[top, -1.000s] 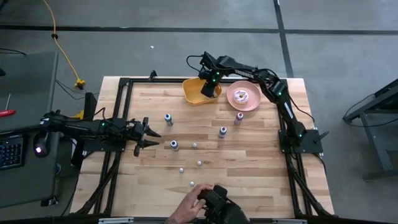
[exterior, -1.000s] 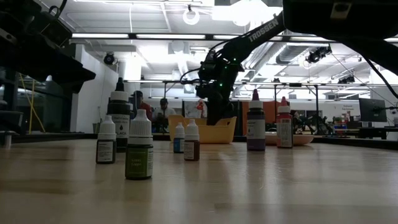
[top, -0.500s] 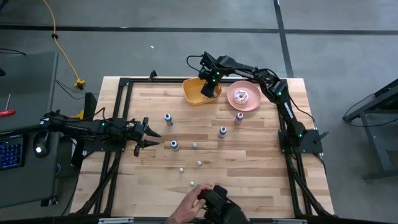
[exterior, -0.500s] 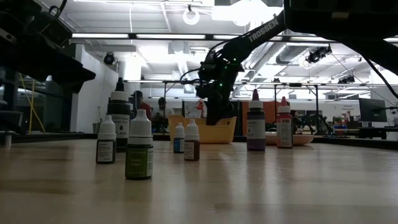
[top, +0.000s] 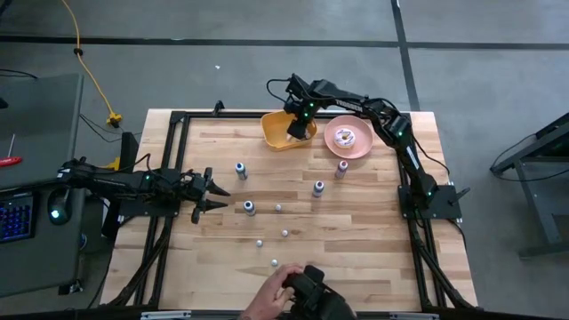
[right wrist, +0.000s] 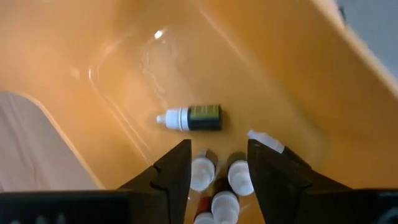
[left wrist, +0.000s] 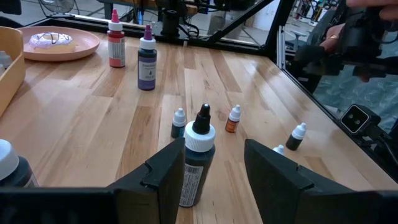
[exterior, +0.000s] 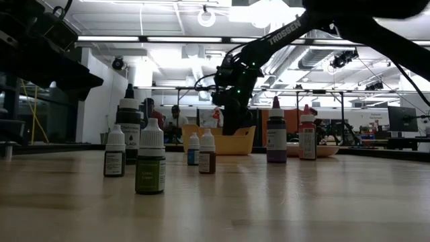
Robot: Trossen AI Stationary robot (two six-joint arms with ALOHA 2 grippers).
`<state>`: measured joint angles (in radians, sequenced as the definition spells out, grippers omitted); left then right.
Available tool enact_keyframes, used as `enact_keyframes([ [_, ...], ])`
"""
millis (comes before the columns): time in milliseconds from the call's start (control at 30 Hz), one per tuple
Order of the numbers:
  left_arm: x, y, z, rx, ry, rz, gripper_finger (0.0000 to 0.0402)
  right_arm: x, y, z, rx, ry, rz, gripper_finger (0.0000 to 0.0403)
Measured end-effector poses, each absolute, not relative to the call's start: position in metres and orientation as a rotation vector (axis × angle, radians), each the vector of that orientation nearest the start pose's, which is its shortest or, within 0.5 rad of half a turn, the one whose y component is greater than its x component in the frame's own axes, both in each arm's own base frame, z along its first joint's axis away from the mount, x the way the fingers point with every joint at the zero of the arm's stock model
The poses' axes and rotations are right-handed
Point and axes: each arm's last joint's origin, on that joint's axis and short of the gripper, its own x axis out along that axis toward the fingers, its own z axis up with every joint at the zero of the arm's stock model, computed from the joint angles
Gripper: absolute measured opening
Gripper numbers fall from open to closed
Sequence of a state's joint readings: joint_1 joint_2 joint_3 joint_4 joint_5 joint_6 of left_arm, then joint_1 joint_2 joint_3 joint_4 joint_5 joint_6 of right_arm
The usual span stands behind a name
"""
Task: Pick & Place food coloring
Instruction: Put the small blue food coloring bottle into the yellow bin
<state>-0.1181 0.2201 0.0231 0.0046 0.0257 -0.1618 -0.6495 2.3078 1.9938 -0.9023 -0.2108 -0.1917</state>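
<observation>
Right hand [right wrist: 217, 158], fingers apart and holding nothing, hangs inside a yellow bin [right wrist: 298, 68]. Below it lie about five small white-capped food coloring bottles [right wrist: 193, 117]. Left hand [left wrist: 214, 165], fingers apart, is just short of one dark bottle [left wrist: 196, 163] on the bench [left wrist: 93, 118].

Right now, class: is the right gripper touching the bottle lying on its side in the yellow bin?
Apart. In the right wrist view, bare bin floor separates the open right gripper from the lying bottle.
</observation>
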Motion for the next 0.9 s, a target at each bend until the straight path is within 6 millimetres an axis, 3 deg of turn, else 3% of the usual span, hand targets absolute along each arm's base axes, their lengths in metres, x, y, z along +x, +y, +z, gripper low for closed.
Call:
enact_keyframes([
  [300, 0.108, -0.014, 0.154, -0.152, 0.203, -0.128, 0.0163, 0.395, -0.27, 0.228, 0.184, 1.023, -0.176, 0.0147],
  [567, 0.108, -0.014, 0.154, -0.152, 0.203, -0.128, 0.0163, 0.397, -0.226, 0.284, 0.041, 0.942, -0.075, 0.0147],
  [900, 0.108, -0.014, 0.154, -0.152, 0.204, -0.128, 0.0163, 0.382, -0.163, 0.356, -0.039, 0.879, -0.09, 0.0147],
])
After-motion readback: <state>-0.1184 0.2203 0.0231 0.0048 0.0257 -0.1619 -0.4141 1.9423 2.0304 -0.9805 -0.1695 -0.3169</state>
